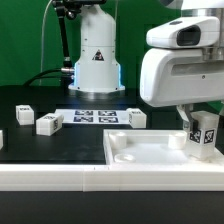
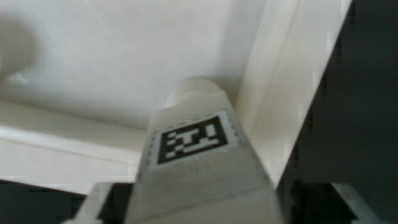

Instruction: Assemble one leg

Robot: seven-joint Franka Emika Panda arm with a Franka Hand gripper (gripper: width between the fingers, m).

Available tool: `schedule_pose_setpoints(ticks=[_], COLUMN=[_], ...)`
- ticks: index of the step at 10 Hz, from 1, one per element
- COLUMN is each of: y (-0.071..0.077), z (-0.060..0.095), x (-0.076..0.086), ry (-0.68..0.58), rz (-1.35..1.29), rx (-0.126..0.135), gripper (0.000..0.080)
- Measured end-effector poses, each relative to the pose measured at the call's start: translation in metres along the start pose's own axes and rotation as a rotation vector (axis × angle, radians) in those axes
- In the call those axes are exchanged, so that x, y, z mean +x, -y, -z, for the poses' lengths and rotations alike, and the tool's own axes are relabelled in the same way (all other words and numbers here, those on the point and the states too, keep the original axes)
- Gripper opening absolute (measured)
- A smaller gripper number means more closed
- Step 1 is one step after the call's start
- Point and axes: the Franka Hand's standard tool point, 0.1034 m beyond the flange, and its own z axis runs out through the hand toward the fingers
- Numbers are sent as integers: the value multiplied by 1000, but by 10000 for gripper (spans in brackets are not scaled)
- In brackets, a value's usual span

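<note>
My gripper (image 1: pixel 203 122) is closing on a leg (image 1: pixel 205 138), a small white block with a black-and-white tag, standing upright. It is at the near right corner of the white square panel (image 1: pixel 140 152), at the exterior view's right. A round socket (image 1: pixel 178 141) lies just beside the leg's lower end. In the wrist view the leg (image 2: pixel 199 150) runs out from between my gripper's (image 2: pixel 210 205) dark fingers (image 2: pixel 111 203), with the panel's raised edge (image 2: pixel 276 70) behind it. I cannot tell whether the leg touches the panel.
Four more loose legs lie on the black table: three at the exterior view's left (image 1: pixel 22 113) (image 1: pixel 48 123) and one behind the panel (image 1: pixel 137 118). The marker board (image 1: pixel 95 116) lies at the back, before the arm's base (image 1: pixel 96 60).
</note>
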Motion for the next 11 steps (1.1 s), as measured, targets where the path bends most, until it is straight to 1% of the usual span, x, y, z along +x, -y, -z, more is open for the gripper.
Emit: schedule_pose_setpoints(ticks=[1,4,7,11], y=[-2,-5,-7,-13], z=[0,0,-2,-3], x=[0,0,1,3], ry=[1,0,-7,-16], rz=[-2,-49,-355,-773], rx=[-2,1,22,26], gripper=[294,294,294,294])
